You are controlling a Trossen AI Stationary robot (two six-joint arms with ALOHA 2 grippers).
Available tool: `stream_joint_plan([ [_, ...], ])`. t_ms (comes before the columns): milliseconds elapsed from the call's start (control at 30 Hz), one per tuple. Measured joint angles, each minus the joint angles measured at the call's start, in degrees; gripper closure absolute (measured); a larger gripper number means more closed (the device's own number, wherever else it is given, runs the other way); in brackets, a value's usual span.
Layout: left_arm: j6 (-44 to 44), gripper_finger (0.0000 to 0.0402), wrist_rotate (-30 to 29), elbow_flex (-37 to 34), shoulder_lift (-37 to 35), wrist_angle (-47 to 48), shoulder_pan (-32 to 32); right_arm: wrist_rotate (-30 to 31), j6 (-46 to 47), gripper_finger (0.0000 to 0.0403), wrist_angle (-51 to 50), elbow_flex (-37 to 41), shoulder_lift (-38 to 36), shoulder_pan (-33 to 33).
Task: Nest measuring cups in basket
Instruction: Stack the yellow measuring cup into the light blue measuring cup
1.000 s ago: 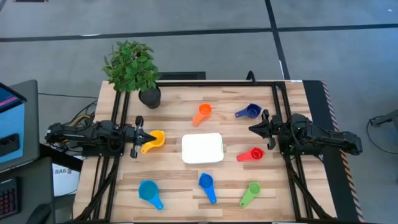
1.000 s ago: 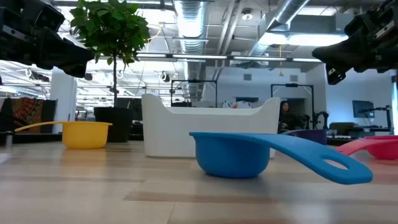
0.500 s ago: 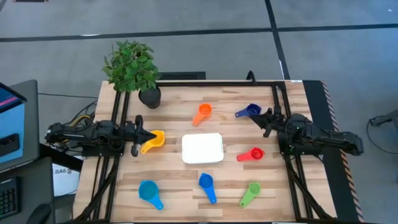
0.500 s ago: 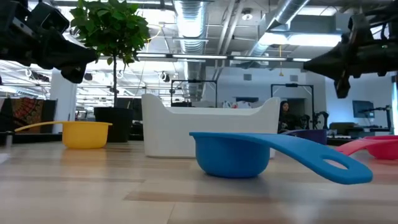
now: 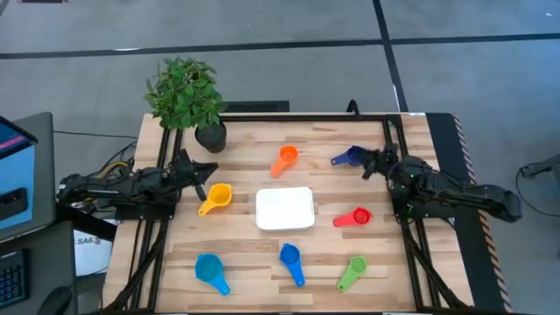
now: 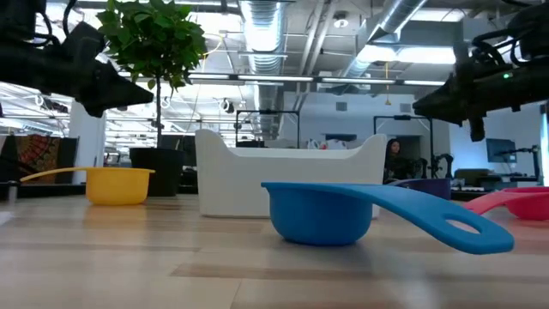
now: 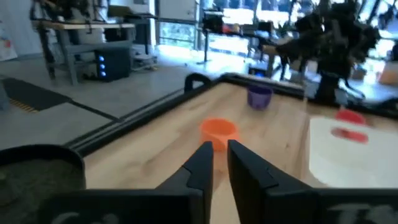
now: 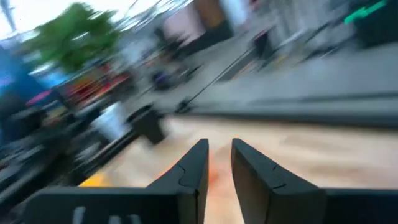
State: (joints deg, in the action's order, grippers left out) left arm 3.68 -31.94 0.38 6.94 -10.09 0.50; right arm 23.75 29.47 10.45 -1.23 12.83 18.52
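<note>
Seven measuring cups lie apart on the wooden table, bowls down on it: yellow (image 5: 216,197), orange (image 5: 284,160), dark blue (image 5: 348,157), red (image 5: 354,217), light blue (image 5: 210,271), blue (image 5: 290,261), green (image 5: 352,271). The white basket (image 5: 284,208) stands at the middle, with no cup in it. My left gripper (image 5: 206,168) hangs level at the table's left, above and beyond the yellow cup, fingers almost together. My right gripper (image 5: 367,162) hangs level at the right, just beside the dark blue cup, fingers a little apart. Neither touches a cup.
A potted plant (image 5: 185,94) in a black pot (image 5: 211,136) stands at the far left corner, close behind my left gripper. Black frame rails (image 5: 389,149) run along both sides and the far edge. Bare wood shows between the cups.
My left gripper has swung from pointing at the table's right edge, by the yellow cup, to slanting toward the far right. My right gripper has swung toward the far edge, up to the dark blue cup, and has rolled. No cup has moved.
</note>
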Motion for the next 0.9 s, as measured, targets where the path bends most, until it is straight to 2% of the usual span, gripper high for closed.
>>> stream_joint_plan([
  [67, 0.0, 0.0346, 0.2, 0.3, 1.3, -1.7, -0.3, 0.8, -3.7, 0.0291, 2.9, 0.0, 1.3, 2.1],
  [167, 0.7, 0.0329, 0.7, 1.1, 4.4, -1.1, -0.2, -1.2, -6.4, 0.0272, 5.6, -0.1, 2.9, 5.2],
  [367, 5.6, 0.0317, 0.7, 1.4, 14.2, -6.5, -0.2, -5.6, -2.9, 0.0237, 5.0, -0.1, 8.4, 9.0],
  [467, 6.1, 0.0316, 0.6, 1.4, 19.8, -12.1, -0.2, -5.9, -0.2, 0.0227, 5.0, -0.1, 11.9, 10.1],
  [700, 3.7, 0.0316, 0.3, 1.8, 31.0, -28.1, -0.2, -7.4, 4.2, 0.0239, 3.7, -0.9, 18.2, 10.9],
  [900, -0.6, 0.0316, -0.3, 7.9, 39.4, -28.3, -0.2, -7.3, 6.1, 0.0264, -11.2, -9.1, 21.2, 10.9],
])
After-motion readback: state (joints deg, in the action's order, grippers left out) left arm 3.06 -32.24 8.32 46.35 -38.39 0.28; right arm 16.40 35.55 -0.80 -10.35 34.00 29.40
